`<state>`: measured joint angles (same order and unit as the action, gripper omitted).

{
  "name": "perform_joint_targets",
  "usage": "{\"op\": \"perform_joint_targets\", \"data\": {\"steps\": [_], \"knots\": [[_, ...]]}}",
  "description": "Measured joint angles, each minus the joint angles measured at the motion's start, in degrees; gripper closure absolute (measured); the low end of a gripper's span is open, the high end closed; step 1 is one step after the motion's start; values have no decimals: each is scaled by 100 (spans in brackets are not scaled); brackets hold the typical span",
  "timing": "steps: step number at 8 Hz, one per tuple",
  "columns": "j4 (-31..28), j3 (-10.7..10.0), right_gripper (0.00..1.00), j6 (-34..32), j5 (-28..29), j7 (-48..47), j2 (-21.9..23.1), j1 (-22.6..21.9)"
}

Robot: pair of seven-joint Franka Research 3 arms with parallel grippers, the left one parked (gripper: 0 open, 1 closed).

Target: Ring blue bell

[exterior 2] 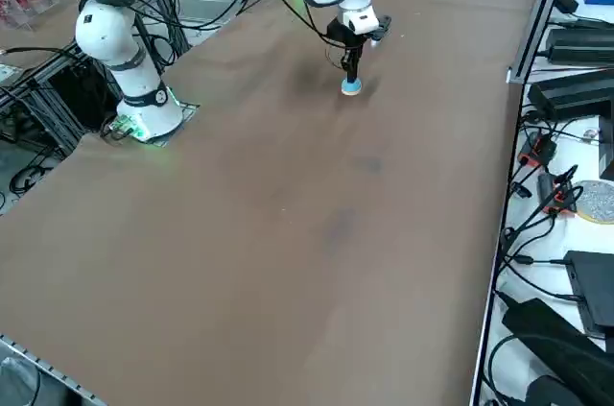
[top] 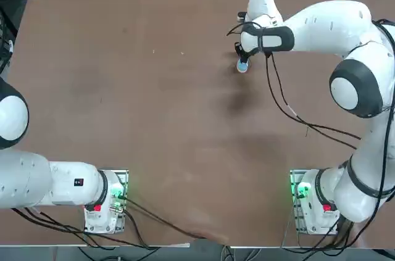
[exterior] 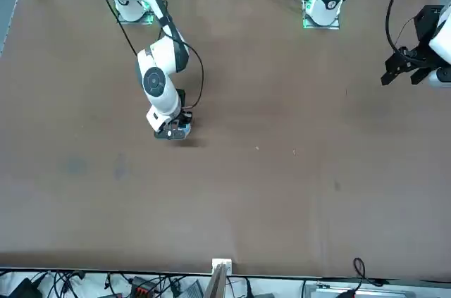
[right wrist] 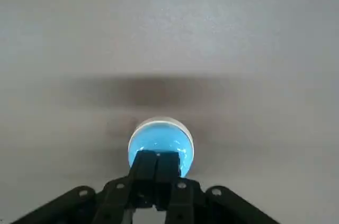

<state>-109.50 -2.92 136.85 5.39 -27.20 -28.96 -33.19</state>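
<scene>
The blue bell (right wrist: 161, 142) is a small light-blue dome on the brown table, far from the arm bases. It also shows as the bell (top: 242, 66) under the right arm's hand and as the bell (exterior 2: 352, 87) in the right side view. My right gripper (right wrist: 156, 159) is shut, its two black fingers pressed together, with the tips down on the top centre of the dome. From above, the gripper (top: 241, 59) covers part of the bell. In the front view the gripper (exterior: 174, 131) hides the bell almost wholly.
The brown table (top: 154, 119) spreads wide around the bell. Black cables (top: 290, 110) hang from the right arm over the table. Cables and equipment (exterior 2: 566, 195) lie along a white ledge past the table's edge in the right side view.
</scene>
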Motion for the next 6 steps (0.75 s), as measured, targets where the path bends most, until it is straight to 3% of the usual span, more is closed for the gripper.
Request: {"op": "perform_joint_targets", "data": {"steps": [6], "knots": [[87,-2,99,6,0,-111,105,2]]}}
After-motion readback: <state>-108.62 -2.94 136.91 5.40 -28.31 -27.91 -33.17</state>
